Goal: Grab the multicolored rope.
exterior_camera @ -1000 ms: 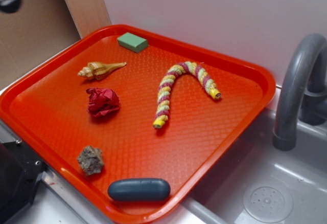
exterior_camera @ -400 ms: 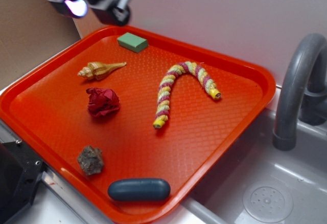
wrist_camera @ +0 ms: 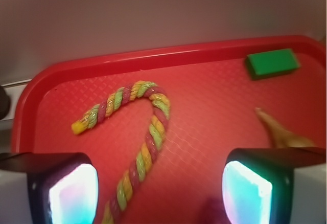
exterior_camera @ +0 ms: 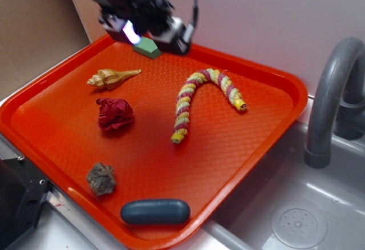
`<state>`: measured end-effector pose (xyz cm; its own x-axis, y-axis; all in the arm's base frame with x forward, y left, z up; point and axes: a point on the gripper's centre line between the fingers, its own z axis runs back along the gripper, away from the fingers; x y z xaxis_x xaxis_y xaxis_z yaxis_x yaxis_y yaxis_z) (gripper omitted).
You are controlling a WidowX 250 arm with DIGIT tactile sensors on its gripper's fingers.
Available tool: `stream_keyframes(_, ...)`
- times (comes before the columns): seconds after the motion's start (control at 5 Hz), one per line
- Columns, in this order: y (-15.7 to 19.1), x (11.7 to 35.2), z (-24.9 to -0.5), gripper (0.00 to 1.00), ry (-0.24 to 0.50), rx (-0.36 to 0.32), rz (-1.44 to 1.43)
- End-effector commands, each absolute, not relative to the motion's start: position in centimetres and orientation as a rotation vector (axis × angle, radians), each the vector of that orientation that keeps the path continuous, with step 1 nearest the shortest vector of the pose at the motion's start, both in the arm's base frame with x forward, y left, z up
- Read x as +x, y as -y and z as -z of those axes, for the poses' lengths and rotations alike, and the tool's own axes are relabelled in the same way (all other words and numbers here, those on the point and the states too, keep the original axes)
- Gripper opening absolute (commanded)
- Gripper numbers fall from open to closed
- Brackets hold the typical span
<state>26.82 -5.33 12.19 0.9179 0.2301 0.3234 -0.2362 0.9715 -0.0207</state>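
The multicolored rope [exterior_camera: 190, 93] lies bent like a hook on the red tray [exterior_camera: 251, 141], right of centre. In the wrist view the rope [wrist_camera: 148, 137] runs from mid-left round a bend down between my fingers. My gripper [exterior_camera: 149, 34] hangs above the tray's far edge, up and left of the rope, blurred. In the wrist view the gripper [wrist_camera: 160, 191] is open and empty, its lit pads [wrist_camera: 74, 193] wide apart.
On the tray: a green block [exterior_camera: 148, 48] under the gripper, a tan seashell [exterior_camera: 112, 77], a dark-red paper ball [exterior_camera: 115, 114], a grey rock [exterior_camera: 101, 178], a dark blue capsule [exterior_camera: 155, 211]. A sink with a grey faucet [exterior_camera: 336, 96] lies right of the tray.
My gripper has come into view from the upper left and moved right and down toward the tray's far edge. The rope and other objects have not moved.
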Motion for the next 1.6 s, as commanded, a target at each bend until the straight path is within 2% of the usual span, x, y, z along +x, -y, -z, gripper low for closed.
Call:
stream_keyframes(0.0, 5.6, 28.3, -8.1, 1.0, 0.322, 0.053, -0.204)
stream_keyframes(0.2, 5.0, 28.6, -6.6, 1.0, 0.311, 0.057, -0.208)
stream_keyframes(0.4, 4.9, 28.8, -5.0, 1.0, 0.303, 0.027, -0.215)
stream_keyframes(0.6, 5.6, 29.2, -3.5, 0.89, 0.296, -0.028, -0.228)
stream_keyframes(0.8, 4.9, 28.8, -3.8, 0.0, 0.311, -0.015, -0.242)
stream_keyframes(1.0, 4.1, 28.1, -5.2, 0.0, 0.321, 0.006, -0.247)
stream_keyframes(1.2, 3.3, 27.1, -9.6, 0.0, 0.193, 0.142, -0.169)
stream_keyframes(1.4, 3.6, 26.6, -13.4, 0.0, 0.172, 0.186, -0.14)
